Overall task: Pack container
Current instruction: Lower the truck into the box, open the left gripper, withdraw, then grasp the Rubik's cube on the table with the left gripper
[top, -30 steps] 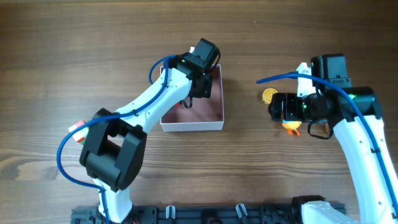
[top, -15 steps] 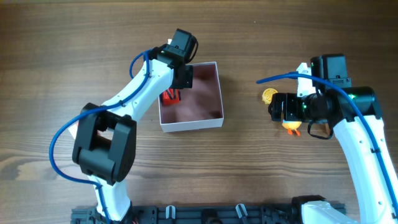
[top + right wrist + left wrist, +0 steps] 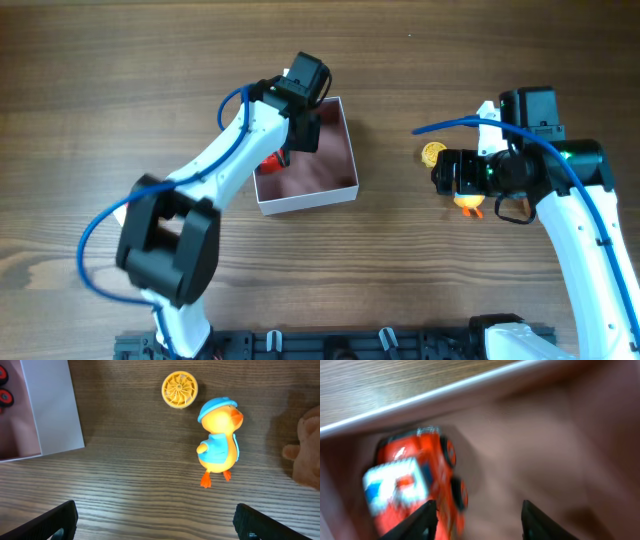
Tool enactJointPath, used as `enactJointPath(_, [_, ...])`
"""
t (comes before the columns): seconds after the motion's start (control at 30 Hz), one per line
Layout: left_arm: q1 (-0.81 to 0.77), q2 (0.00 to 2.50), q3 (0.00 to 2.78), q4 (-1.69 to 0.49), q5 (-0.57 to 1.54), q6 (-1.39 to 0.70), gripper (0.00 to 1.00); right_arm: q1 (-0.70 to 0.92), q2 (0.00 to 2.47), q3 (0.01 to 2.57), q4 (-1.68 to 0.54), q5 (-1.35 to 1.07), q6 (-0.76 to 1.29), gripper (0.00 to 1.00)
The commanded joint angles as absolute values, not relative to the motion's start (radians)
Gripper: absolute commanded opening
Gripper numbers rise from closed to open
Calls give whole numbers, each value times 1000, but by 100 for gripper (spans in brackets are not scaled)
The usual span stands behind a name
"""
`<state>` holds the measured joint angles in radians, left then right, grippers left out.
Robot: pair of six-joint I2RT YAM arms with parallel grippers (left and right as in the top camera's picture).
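The container (image 3: 335, 185) is a shallow white box with a dusty-pink inside, left of the table's middle. A red toy car (image 3: 270, 161) lies inside it by the left wall. My left gripper (image 3: 288, 150) hangs over that corner. In the left wrist view the left gripper (image 3: 480, 522) is open, and the blurred red car (image 3: 415, 485) lies on the pink floor against the left finger, under the white wall (image 3: 445, 392). My right gripper (image 3: 160, 522) is open wide over bare wood, with a yellow duck (image 3: 220, 442) in a blue cap ahead of it.
A yellow wheel-shaped disc (image 3: 179, 389) lies beyond the duck (image 3: 468, 203), also seen as the disc (image 3: 432, 153) from overhead. A brown plush thing (image 3: 305, 455) shows at the right edge of the right wrist view. The container's corner (image 3: 55, 405) is at its left.
My left gripper has opened near the red car, which lies in the container. The left arm swung left, then back right a little. The right arm stayed still.
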<state>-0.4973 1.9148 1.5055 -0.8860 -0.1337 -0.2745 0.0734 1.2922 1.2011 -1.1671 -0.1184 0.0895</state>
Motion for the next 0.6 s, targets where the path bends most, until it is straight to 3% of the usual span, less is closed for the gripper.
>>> enactJointPath(0.0, [-484, 1684, 1512, -954, -151, -345, 74, 78, 1298, 1220, -1168, -97, 107, 100])
enactJointPath(0.1, [-430, 1542, 1512, -1070, -245, -461, 100, 77, 1298, 1220, -1168, -97, 107, 100])
enactJointPath(0.37, [-59, 1372, 1493, -1341, -255, -674, 100, 78, 1298, 1219, -1167, -97, 107, 100])
enactJointPath(0.57, [243, 1375, 1277, -1221, -171, -670, 100, 78, 1298, 1219, -1168, -97, 107, 100])
